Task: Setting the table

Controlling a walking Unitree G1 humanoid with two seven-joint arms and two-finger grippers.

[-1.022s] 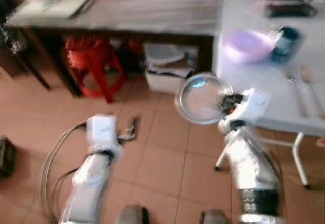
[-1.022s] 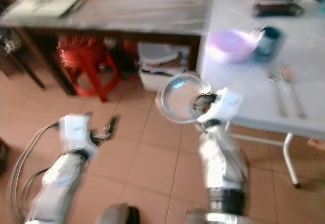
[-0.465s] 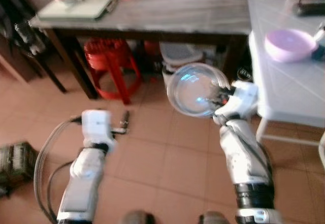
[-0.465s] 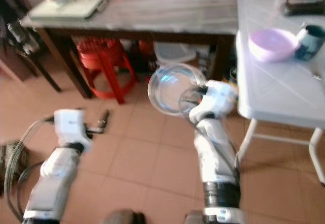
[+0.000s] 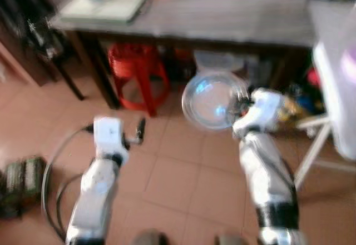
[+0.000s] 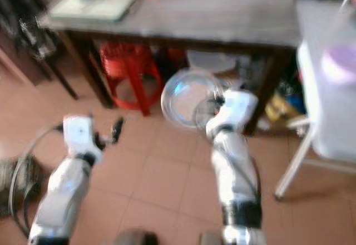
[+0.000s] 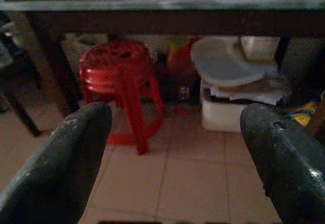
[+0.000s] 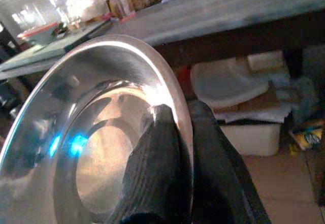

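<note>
Ahead of me stretches the tiled floor [image 5: 178,173], and across the far side runs a long dark wooden desk [image 5: 222,20] with a green tray [image 5: 103,9] at its far left end. The white folding desk [image 5: 336,95] where I judge the setting belongs stands at my far right, its edge just in view. Under the dark desk sit a red plastic stool [image 5: 136,70] and a white lidded bin [image 7: 228,89].

My right hand [image 8: 180,148] carries a round stainless steel plate [image 5: 213,100], held up on edge in the air in front of the dark desk, well above the floor. The plate looks light and stiff, but its polished rim is slippery, so I judge the hold should stay at the rim, as it is, with the fingers [image 8: 152,163] pressed together on both faces of the edge. It would clatter and dent rather than break.

My left hand [image 7: 175,148] hangs low to my left over the tiles, fingers spread wide apart, holding nothing.
</note>
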